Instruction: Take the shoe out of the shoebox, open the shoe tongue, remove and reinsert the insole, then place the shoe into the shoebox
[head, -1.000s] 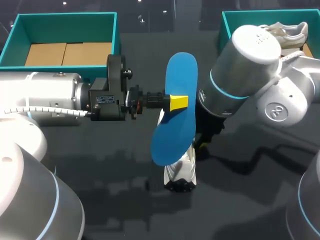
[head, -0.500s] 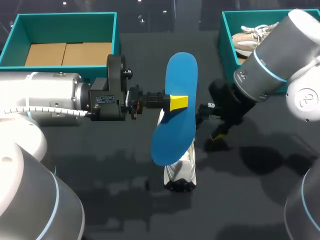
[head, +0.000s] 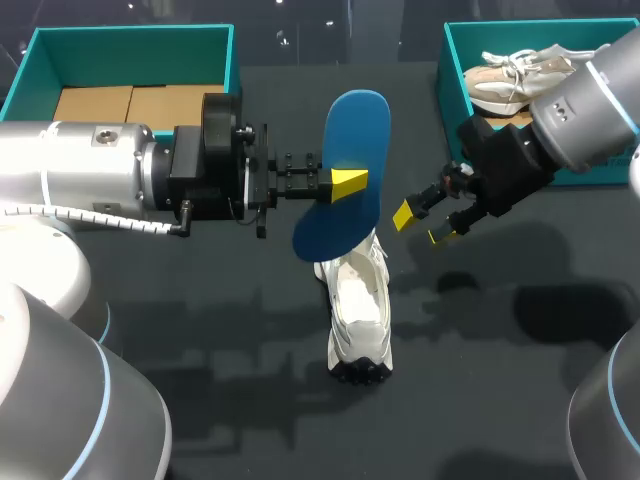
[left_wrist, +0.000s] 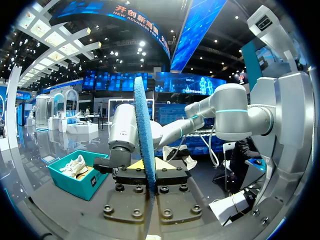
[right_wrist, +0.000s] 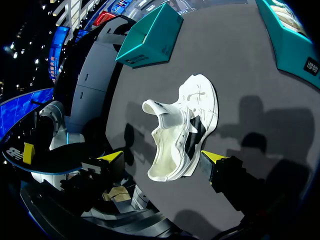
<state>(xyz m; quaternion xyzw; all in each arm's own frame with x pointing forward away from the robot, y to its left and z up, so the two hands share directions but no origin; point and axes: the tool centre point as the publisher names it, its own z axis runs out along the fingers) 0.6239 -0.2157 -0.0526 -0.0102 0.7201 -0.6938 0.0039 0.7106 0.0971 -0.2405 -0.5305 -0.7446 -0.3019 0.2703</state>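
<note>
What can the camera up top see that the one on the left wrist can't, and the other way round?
Only the head view shows the empty teal box and the insole's wide blue face. Only the left wrist view shows how thin the insole is: it is edge-on, pinched in the left gripper. Both show the insole, the other teal box with a beige shoe inside, and the right arm.

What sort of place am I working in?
Probably a shoe-handling robot bench: a dark table, teal shoeboxes at its far corners, a white shoe on it, a blue insole in the left fingers.
</note>
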